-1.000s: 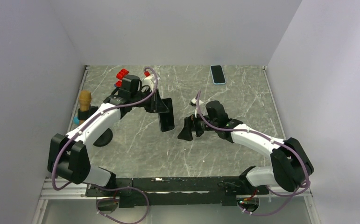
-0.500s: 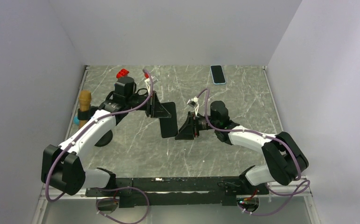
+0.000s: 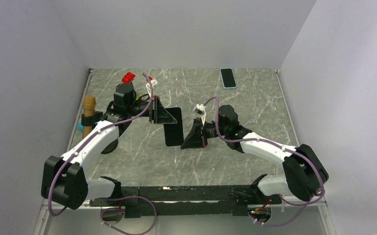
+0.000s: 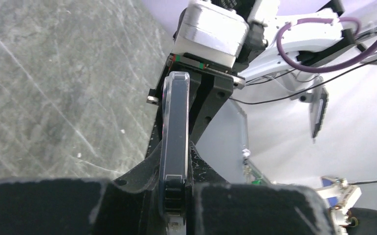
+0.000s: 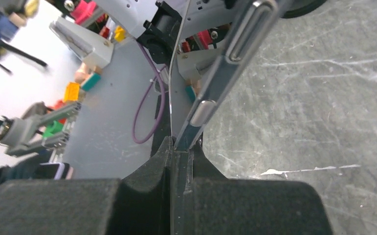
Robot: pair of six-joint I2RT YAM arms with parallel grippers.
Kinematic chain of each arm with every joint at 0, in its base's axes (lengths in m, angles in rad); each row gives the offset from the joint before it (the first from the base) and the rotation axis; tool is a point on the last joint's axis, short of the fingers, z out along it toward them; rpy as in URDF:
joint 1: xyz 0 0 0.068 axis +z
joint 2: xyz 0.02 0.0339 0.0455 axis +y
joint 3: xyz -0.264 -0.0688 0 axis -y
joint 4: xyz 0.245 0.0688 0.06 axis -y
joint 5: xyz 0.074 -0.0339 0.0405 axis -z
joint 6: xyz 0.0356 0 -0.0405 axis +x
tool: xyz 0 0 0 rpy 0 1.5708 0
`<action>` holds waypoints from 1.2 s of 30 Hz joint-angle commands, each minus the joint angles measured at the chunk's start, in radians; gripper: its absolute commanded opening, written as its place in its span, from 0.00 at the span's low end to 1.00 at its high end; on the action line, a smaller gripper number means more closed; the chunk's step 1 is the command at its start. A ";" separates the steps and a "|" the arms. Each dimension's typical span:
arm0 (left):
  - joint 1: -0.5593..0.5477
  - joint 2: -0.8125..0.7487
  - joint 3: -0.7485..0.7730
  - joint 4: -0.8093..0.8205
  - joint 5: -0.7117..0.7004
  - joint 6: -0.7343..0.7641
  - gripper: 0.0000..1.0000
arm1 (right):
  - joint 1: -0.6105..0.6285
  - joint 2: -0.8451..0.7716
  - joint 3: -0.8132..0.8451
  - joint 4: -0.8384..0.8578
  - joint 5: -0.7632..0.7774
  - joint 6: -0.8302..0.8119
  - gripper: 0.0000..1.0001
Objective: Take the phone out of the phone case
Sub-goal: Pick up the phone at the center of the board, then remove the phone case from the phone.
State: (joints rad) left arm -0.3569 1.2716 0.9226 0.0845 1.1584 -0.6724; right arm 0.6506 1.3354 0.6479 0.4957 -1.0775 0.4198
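Though closed, both jaws on phone [image 3: 174, 128]

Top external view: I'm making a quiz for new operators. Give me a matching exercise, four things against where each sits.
1 black phone
2 blue-rimmed phone
3 red block
4 tan cylinder

A upright, left edge
B held up, mid-scene
C flat, far edge, right of centre
D far side, left of centre

Pairs: 1-B, 2-C, 3-D, 4-A
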 commanded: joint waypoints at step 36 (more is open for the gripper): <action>-0.114 -0.071 -0.215 0.837 -0.362 -0.681 0.00 | 0.075 -0.178 0.074 -0.308 0.967 0.001 0.09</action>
State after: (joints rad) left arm -0.4286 1.2572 0.6670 0.9527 0.8135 -1.3327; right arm 0.7532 1.2270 0.7666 0.1333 -0.1692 0.3138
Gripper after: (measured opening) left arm 0.162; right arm 0.015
